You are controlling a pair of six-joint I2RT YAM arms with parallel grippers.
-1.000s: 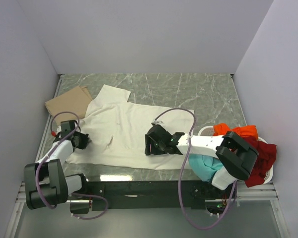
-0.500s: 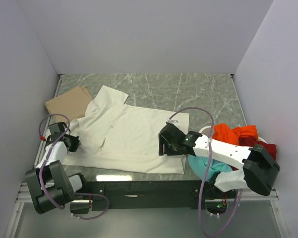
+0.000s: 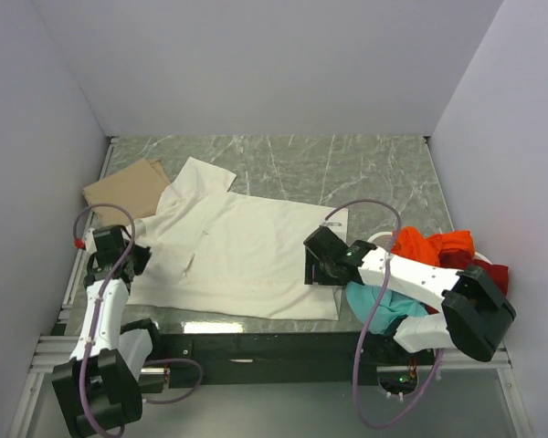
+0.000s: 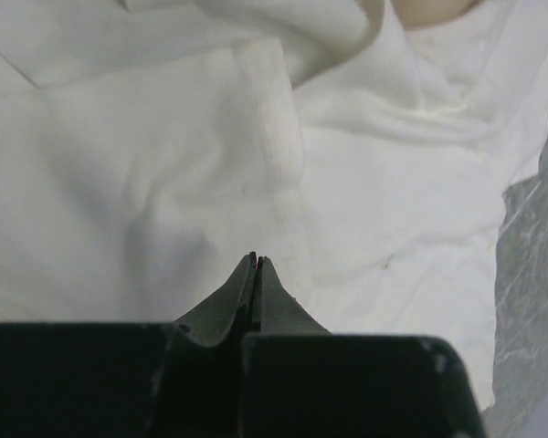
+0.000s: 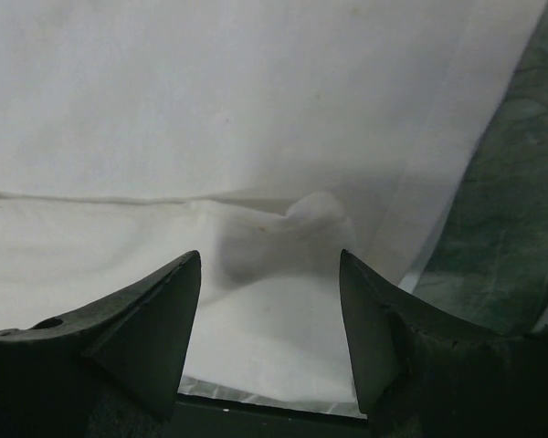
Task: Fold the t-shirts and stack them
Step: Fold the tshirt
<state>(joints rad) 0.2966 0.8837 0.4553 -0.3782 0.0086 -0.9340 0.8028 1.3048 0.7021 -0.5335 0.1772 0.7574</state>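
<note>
Cream-white t-shirt (image 3: 247, 246) lies flat along the near edge of the surface (image 3: 374, 173), long axis running left to right, collar end left, hem right. Right gripper (image 5: 269, 260), jaws wide and empty, hangs over a pucker (image 5: 297, 224) at the hem's near corner. Left gripper (image 4: 256, 263), shut with nothing visibly pinched, sits over the sleeve end.

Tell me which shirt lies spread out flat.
The cream-white shirt; the tan shirt is folded, the orange shirt, teal shirt and red shirt are bunched up.
</note>
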